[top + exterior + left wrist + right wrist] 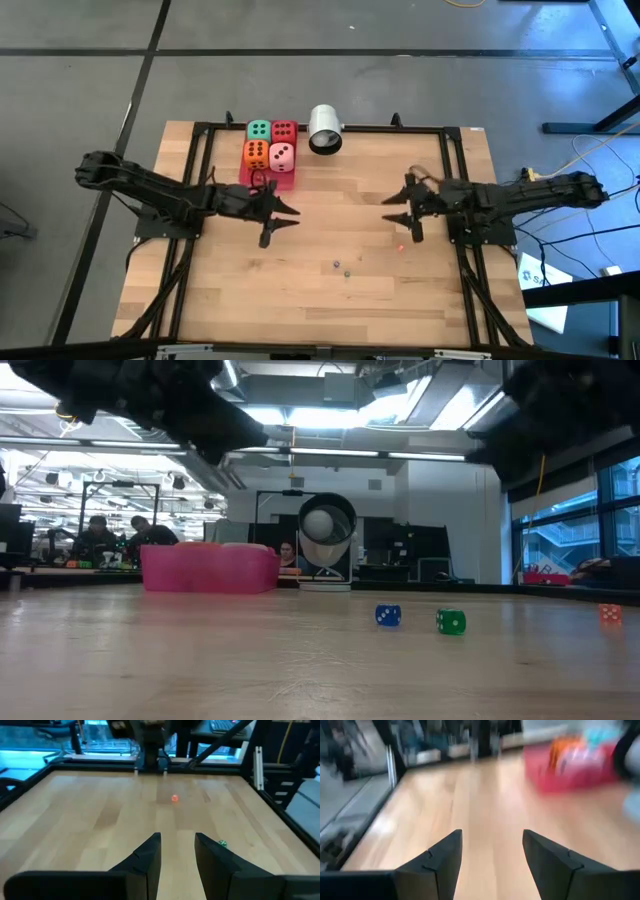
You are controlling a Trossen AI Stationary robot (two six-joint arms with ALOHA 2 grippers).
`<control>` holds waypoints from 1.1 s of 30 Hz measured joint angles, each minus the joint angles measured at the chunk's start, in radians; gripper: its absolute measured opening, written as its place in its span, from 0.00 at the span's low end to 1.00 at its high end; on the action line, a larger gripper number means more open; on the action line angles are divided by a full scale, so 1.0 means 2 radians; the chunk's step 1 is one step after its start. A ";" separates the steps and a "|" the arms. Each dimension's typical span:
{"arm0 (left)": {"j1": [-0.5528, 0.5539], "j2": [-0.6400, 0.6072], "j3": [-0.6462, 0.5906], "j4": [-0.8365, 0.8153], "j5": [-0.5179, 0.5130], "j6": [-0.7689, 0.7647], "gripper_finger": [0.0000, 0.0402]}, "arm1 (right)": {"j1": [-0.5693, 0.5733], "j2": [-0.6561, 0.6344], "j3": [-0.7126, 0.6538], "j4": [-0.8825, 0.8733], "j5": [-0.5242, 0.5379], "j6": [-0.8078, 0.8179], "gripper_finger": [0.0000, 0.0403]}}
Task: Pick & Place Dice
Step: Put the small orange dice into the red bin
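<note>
Dice (271, 146): four big, packed in pink tray (268, 178) at desk's (330, 290) far edge; three small, loose on desk.
Left hand (285, 218): spread, empty, above desk near tray.
Right hand (400, 212): spread, empty, opposite.

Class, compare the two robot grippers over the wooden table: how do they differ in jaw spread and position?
The left gripper shows a narrower gap between its fingers in its wrist view than the right gripper does in its own. The left gripper hovers nearer the pink tray holding the big dice; the right gripper sits across the table from it. Both are open, empty and face each other.
</note>
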 joint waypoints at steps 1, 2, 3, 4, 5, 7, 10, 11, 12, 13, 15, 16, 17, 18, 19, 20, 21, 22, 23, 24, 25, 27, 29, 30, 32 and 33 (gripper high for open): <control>-0.002 0.000 -0.003 0.007 -0.008 0.000 0.27 | 0.008 0.005 0.000 -0.010 0.000 0.011 0.52; -0.003 0.001 -0.006 0.011 -0.017 0.000 0.27 | 0.016 0.010 0.000 -0.017 0.002 0.022 0.52; -0.005 0.002 -0.008 0.014 -0.025 0.000 0.27 | 0.025 0.015 0.000 -0.030 0.005 0.036 0.52; -0.006 0.003 -0.011 0.015 -0.031 0.000 0.28 | 0.034 0.020 0.000 -0.046 0.012 0.051 0.52; -0.006 0.008 -0.011 0.020 -0.033 0.000 0.28 | 0.044 0.025 0.000 -0.061 0.021 0.068 0.52; -0.006 0.017 -0.010 0.032 -0.033 0.000 0.28 | 0.065 0.034 0.000 -0.089 0.043 0.101 0.52; -0.006 0.040 -0.010 0.057 -0.033 0.000 0.27 | 0.100 0.050 0.000 -0.122 0.073 0.151 0.52; -0.006 0.049 -0.010 0.062 -0.033 0.002 0.27 | 0.114 0.057 0.000 -0.124 0.083 0.164 0.52; -0.006 0.058 -0.010 0.071 -0.033 0.006 0.27 | 0.128 0.063 0.000 -0.124 0.094 0.176 0.52; -0.006 0.070 -0.010 0.085 -0.033 0.010 0.27 | 0.142 0.069 0.000 -0.124 0.108 0.186 0.52; -0.006 0.093 -0.010 0.109 -0.032 0.015 0.27 | 0.174 0.080 0.000 -0.124 0.141 0.208 0.52; -0.006 0.106 -0.010 0.125 -0.030 0.016 0.27 | 0.189 0.086 0.000 -0.126 0.159 0.221 0.52; -0.006 0.119 -0.010 0.142 -0.027 0.016 0.27 | 0.206 0.091 0.000 -0.126 0.179 0.234 0.52; -0.006 0.132 -0.010 0.155 -0.026 0.016 0.26 | 0.223 0.096 0.000 -0.128 0.200 0.248 0.52; -0.006 0.144 -0.010 0.171 -0.025 0.016 0.26 | 0.239 0.101 0.000 -0.130 0.221 0.262 0.52; -0.006 0.156 -0.010 0.186 -0.022 0.017 0.26 | 0.256 0.107 0.000 -0.133 0.242 0.276 0.52; -0.006 0.168 -0.010 0.202 -0.016 0.017 0.27 | 0.273 0.113 0.000 -0.134 0.263 0.291 0.52; -0.006 0.180 -0.010 0.220 -0.011 0.016 0.27 | 0.290 0.119 0.000 -0.135 0.283 0.307 0.52; -0.006 0.190 -0.010 0.236 -0.004 0.015 0.27 | 0.307 0.127 0.000 -0.137 0.301 0.323 0.52; -0.006 0.201 -0.010 0.252 0.001 0.014 0.27 | 0.322 0.136 0.000 -0.140 0.317 0.340 0.52; -0.006 0.210 -0.010 0.268 0.008 0.011 0.27 | 0.336 0.145 0.000 -0.142 0.333 0.358 0.52; -0.006 0.226 -0.009 0.291 0.021 0.004 0.27 | 0.360 0.166 0.000 -0.146 0.354 0.390 0.52; -0.006 0.239 -0.009 0.309 0.024 -0.005 0.27 | 0.379 0.190 0.000 -0.148 0.366 0.423 0.52; -0.006 0.245 -0.009 0.317 0.024 -0.012 0.27 | 0.386 0.201 0.000 -0.148 0.370 0.437 0.52; -0.007 0.253 -0.009 0.331 0.024 -0.026 0.26 | 0.398 0.225 0.000 -0.147 0.380 0.459 0.52; -0.008 0.257 -0.009 0.339 0.024 -0.030 0.26 | 0.403 0.236 0.000 -0.147 0.385 0.467 0.52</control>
